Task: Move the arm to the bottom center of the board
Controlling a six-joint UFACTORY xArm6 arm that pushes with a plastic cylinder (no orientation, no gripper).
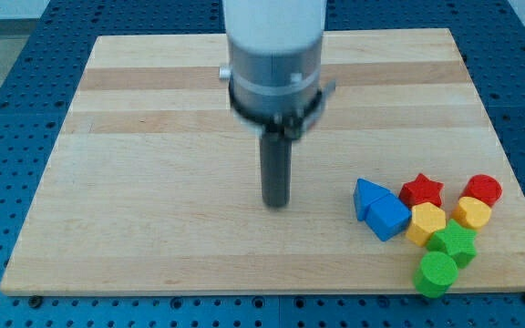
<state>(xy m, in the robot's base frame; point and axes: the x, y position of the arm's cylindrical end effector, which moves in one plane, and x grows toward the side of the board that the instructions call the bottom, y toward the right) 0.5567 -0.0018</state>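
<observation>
My tip (275,203): over the tabletop (153,164), near the middle, short of the bottom edge.
Pincer: none on this rig (just the rod), so no open or closed state to report.
Blocks: cluster at the view's lower right, blue triangle (365,193) nearest, well apart from my tip.
Risk: drifting toward the view's right on the way down could nudge the blue triangle; overshooting could run past the board's edge.

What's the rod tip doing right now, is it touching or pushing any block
My tip: no gripper, holding nothing, touching no block; it is moving over the board near its middle, left of the block cluster, nearest the blue triangle.
</observation>
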